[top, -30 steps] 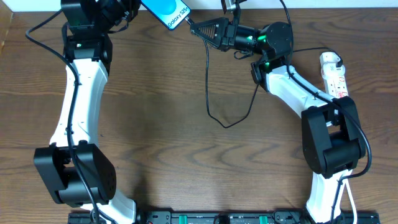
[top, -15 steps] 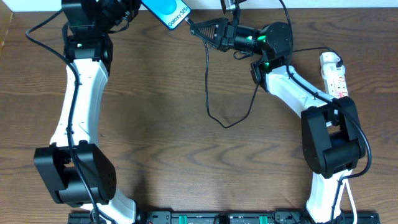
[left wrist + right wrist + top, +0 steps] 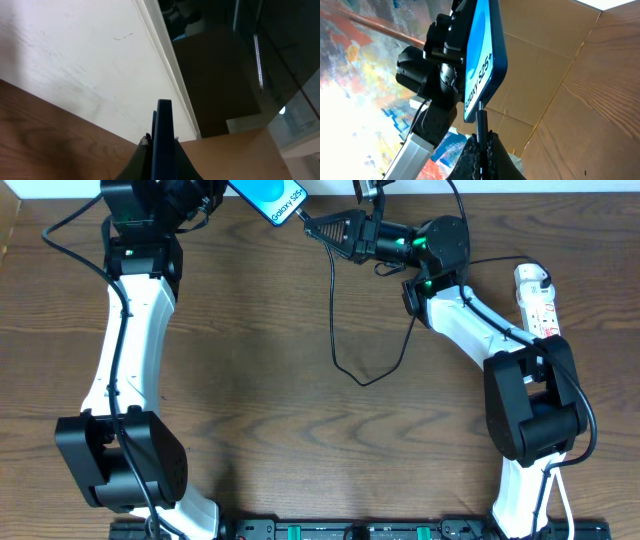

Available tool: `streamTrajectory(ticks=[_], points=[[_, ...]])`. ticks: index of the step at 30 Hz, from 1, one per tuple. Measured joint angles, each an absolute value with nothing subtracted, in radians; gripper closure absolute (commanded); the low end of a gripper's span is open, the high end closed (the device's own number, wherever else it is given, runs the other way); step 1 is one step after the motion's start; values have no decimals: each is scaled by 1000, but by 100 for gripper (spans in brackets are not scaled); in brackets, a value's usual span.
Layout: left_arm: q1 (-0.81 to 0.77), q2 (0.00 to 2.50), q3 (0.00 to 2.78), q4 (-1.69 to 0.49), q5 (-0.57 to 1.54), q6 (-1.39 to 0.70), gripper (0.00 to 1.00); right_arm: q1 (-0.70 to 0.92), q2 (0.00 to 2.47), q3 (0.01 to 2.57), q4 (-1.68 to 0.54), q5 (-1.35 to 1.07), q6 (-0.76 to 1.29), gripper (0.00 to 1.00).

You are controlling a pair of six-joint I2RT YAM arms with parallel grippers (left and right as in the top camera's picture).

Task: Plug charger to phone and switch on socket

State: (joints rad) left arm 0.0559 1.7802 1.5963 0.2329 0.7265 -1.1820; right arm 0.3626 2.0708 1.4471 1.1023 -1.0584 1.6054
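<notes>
The phone (image 3: pixel 272 198), blue screen with "Galaxy" text, is held up at the table's back edge by my left gripper (image 3: pixel 215 192), which is shut on it. The left wrist view shows the phone (image 3: pixel 164 137) edge-on between the jaws. My right gripper (image 3: pixel 308 222) is shut on the charger's plug (image 3: pixel 481 131); the plug tip meets the phone's bottom edge (image 3: pixel 481 70). The black charger cable (image 3: pixel 345 340) hangs from the gripper and loops on the table. The white socket (image 3: pixel 538 300) lies at the right side, behind the right arm.
The left arm (image 3: pixel 130 340) runs down the left side and the right arm (image 3: pixel 480 330) down the right. A white wall (image 3: pixel 75 65) borders the table's back edge. Brown wood table (image 3: pixel 300 450) lies between the arms.
</notes>
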Motion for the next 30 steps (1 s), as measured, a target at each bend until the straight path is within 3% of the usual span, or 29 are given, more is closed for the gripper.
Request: streamTrajectory(ticks=[30], points=[[39, 1780, 1596, 232, 689, -1188, 92, 363, 2071, 1447, 1102, -1060, 1617, 99]])
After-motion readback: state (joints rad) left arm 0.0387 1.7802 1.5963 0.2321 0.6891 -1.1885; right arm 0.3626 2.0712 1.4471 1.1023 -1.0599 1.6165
